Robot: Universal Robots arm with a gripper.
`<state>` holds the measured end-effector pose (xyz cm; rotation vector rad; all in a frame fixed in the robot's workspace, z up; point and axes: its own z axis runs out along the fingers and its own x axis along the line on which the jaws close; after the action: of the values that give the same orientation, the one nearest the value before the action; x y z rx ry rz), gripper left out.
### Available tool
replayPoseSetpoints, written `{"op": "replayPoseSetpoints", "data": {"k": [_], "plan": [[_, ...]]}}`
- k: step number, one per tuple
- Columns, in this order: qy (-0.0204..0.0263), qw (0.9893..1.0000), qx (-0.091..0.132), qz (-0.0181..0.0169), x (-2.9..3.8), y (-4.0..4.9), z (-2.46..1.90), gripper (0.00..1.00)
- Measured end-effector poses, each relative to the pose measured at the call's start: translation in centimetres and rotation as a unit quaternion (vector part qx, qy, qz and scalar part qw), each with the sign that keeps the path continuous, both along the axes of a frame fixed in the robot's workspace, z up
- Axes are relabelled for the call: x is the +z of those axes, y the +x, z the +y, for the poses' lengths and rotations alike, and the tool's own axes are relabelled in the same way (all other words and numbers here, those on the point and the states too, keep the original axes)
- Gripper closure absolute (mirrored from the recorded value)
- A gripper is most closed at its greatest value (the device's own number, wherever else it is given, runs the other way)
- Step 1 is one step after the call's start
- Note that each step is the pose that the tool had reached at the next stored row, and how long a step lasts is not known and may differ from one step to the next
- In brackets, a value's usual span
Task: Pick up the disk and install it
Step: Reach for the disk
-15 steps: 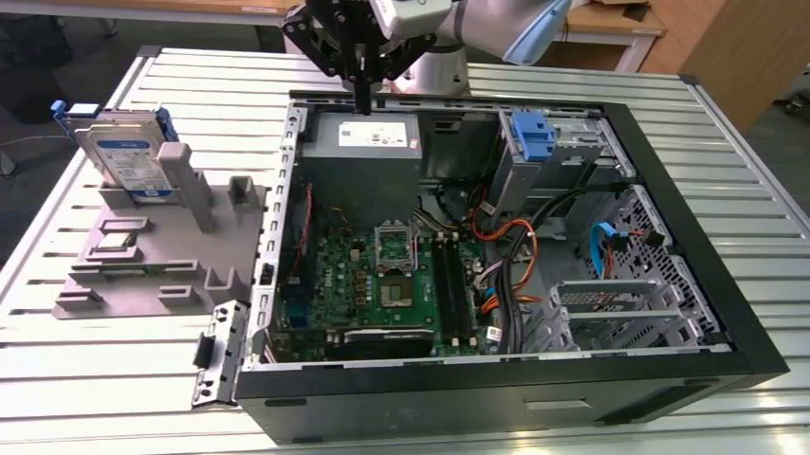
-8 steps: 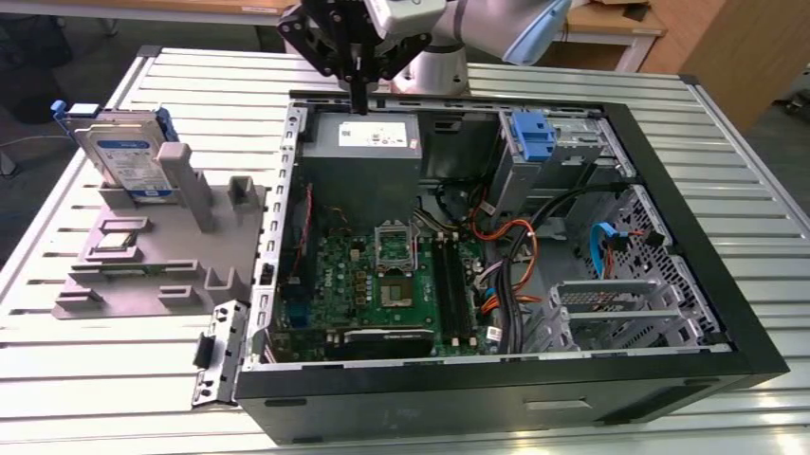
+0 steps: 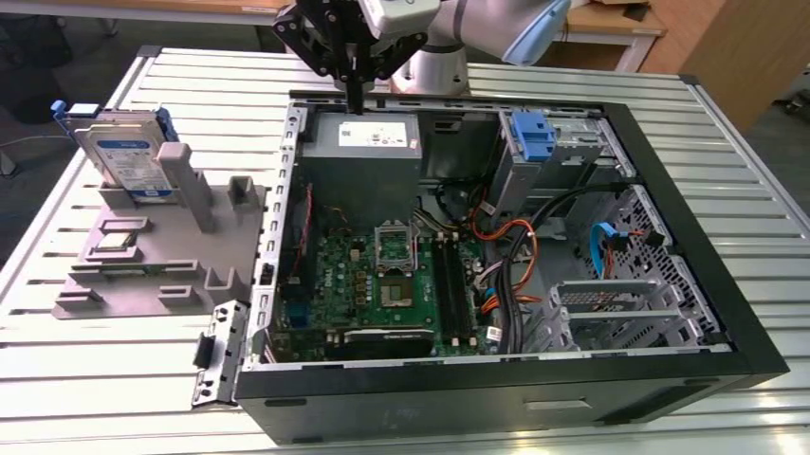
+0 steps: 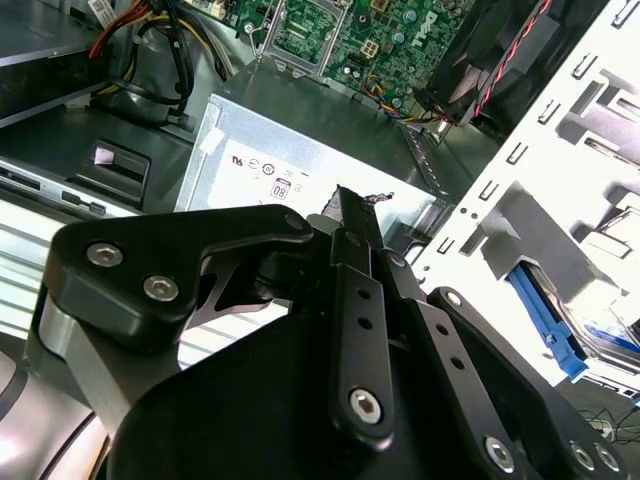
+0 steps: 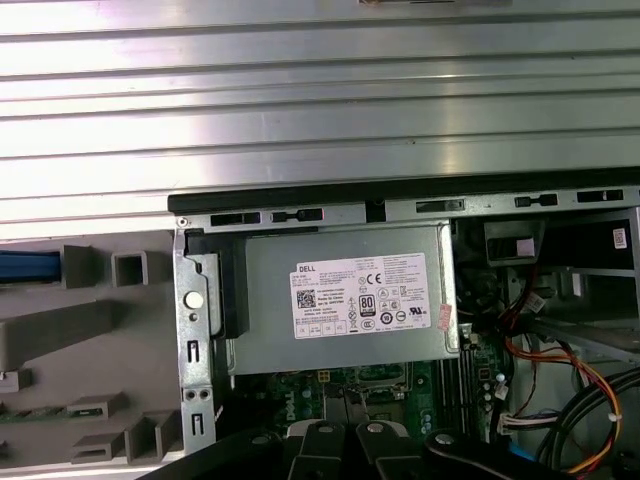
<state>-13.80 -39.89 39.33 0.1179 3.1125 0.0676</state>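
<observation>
The disk (image 3: 127,156) stands upright in a slot at the far end of the grey fixture (image 3: 139,256), on the exterior view's left, a silver drive with a white-and-blue label in a blue carrier. Its blue edge (image 4: 552,325) also shows in the second wrist view. My gripper (image 3: 356,100) hangs above the far edge of the grey power supply box (image 3: 364,140) inside the open computer case, well to the right of the disk. Its fingers (image 4: 346,210) are pressed together and shut on nothing.
The open computer case (image 3: 708,284) lies on a slatted metal table (image 3: 127,379). Inside are the motherboard (image 3: 379,284), bundled cables (image 3: 506,256), a metal drive cage (image 3: 620,308) and a blue bracket (image 3: 534,133) at the far bay. The fixture (image 5: 90,330) lies beside the case wall.
</observation>
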Motion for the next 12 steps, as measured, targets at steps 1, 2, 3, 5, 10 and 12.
{"op": "replayPoseSetpoints", "data": {"k": [1, 2, 3, 5, 10, 12], "plan": [[0.0000, 1.0000, 0.000, 0.0000, 0.00, 0.00, 0.00, 0.90], [0.0000, 1.0000, 0.000, 0.0000, 0.00, -0.01, 0.00, 0.90], [0.0000, 1.0000, 0.000, 0.0000, 0.00, -0.03, 0.00, 0.90], [0.0000, 1.0000, 0.000, 0.0000, 0.00, -0.12, 0.00, 0.90], [0.0000, 1.0000, 0.000, 0.0000, 0.00, -0.31, 0.00, 0.90], [0.0000, 1.0000, 0.000, 0.0000, 0.00, -0.32, 0.00, 0.90]]}}
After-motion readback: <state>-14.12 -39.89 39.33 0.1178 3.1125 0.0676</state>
